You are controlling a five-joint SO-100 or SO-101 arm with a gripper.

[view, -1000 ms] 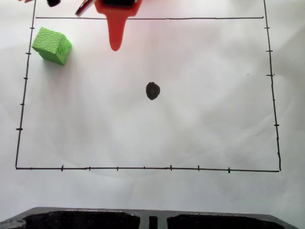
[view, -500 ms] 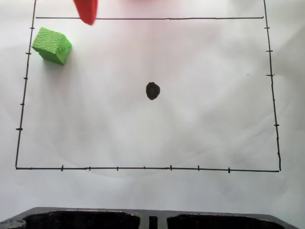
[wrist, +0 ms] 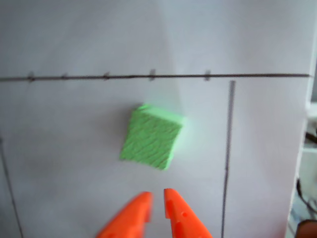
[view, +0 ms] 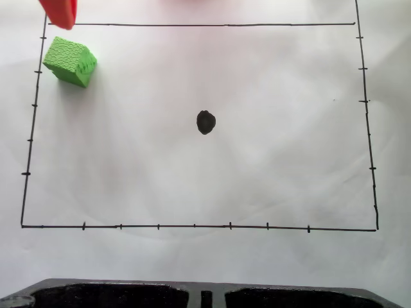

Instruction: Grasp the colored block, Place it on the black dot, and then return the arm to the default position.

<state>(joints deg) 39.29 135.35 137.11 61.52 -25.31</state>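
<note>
The colored block, a bright green rough cube, lies in the upper left corner of the drawn rectangle in the fixed view. The black dot sits bare near the middle of the paper, far right of the block. An orange fingertip of the arm pokes in from the top edge, just above the block and apart from it. In the wrist view the block lies a little ahead of my gripper. Its two orange fingers are nearly together with a thin slit between them, holding nothing.
White paper with a black border line and tick marks covers the table. A black moulded part runs along the bottom edge of the fixed view. In the wrist view, cables and clutter show at the right edge.
The orange finger has swept left along the top edge, from left of centre to above the green block. Block and dot have not moved.
</note>
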